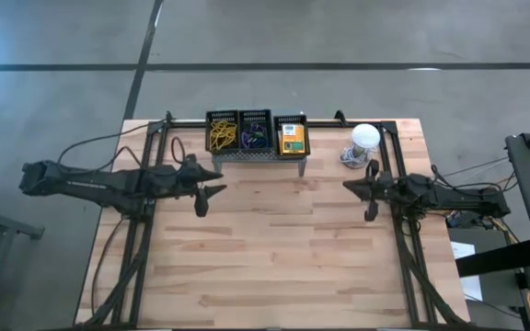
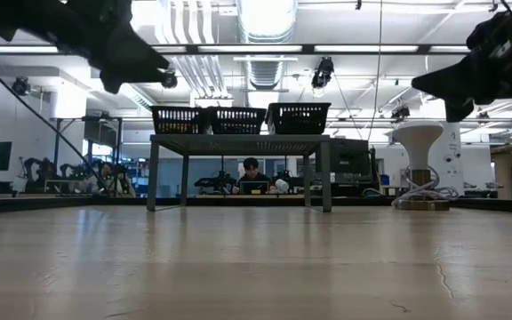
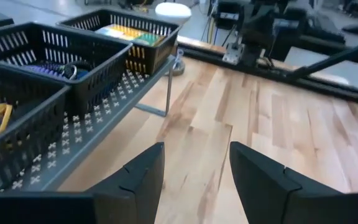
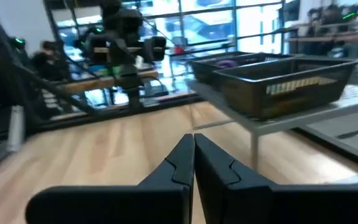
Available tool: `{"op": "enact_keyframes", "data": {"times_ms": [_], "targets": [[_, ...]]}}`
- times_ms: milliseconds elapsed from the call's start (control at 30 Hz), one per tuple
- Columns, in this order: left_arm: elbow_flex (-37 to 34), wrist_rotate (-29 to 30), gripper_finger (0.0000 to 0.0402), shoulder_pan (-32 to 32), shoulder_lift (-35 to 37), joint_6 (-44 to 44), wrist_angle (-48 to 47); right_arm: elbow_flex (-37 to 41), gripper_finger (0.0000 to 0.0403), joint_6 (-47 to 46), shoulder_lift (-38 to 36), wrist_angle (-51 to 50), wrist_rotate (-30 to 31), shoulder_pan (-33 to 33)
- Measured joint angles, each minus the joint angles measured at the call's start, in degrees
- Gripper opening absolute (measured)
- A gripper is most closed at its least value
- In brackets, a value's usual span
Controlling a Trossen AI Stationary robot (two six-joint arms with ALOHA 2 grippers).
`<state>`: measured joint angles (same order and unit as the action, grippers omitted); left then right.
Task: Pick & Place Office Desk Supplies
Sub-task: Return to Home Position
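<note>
Three black mesh baskets stand in a row on a grey perforated stand (image 1: 260,156) at the table's far middle. The left basket holds yellow rubber bands (image 1: 220,137), the middle one blue and purple bands (image 1: 255,139), the right one a yellow-and-green box (image 1: 292,136). My left gripper (image 3: 196,155) hovers open over bare wood, near the stand's left end (image 1: 212,193). My right gripper (image 4: 194,142) is shut and empty, above the table to the right of the stand (image 1: 348,186). In the low view both hang clear of the tabletop.
A white dome-shaped object (image 1: 364,138) with a cable sits at the far right, close to my right arm. Black frame rails run along both sides of the table (image 1: 136,248). The bare wooden tabletop (image 1: 274,257) stretches from the stand to the near edge. A person sits in the room behind.
</note>
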<state>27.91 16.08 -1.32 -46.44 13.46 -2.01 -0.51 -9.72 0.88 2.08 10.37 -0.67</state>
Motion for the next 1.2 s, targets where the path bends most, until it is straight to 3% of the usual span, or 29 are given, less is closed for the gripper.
{"op": "enact_keyframes", "data": {"times_ms": [400, 700, 800, 933, 1067, 1200], "targets": [[-8.29, -0.04, 0.0186, 0.0, 4.72, 0.28, 0.96, 0.0, 0.0008, 2.45, 2.22, 0.23, 1.34, 0.0], [-18.03, -0.04, 0.0186, 0.0, 4.72, 0.09, 0.9, 0.0, 0.0008, 11.65, 2.26, 0.2, 1.29, 0.0], [-21.37, -0.2, 0.0186, 0.0, 6.34, 4.35, 0.66, 0.0, 0.0008, 13.63, 2.26, 0.2, 1.29, 0.0], [-24.28, -0.59, 0.0186, 0.09, 16.37, 14.63, 1.1, 0.0, 0.0008, 14.45, 2.26, 0.2, 1.28, 0.0], [-27.66, -0.41, 0.0186, 0.13, 32.05, 3.79, 9.12, 0.0, 0.0008, 14.43, 2.26, 0.2, 1.25, 0.02], [-27.63, -11.73, 0.0186, 0.02, 44.14, -9.14, 3.19, 0.0, 0.0008, 14.45, 2.27, 0.2, 1.23, 0.0]]}}
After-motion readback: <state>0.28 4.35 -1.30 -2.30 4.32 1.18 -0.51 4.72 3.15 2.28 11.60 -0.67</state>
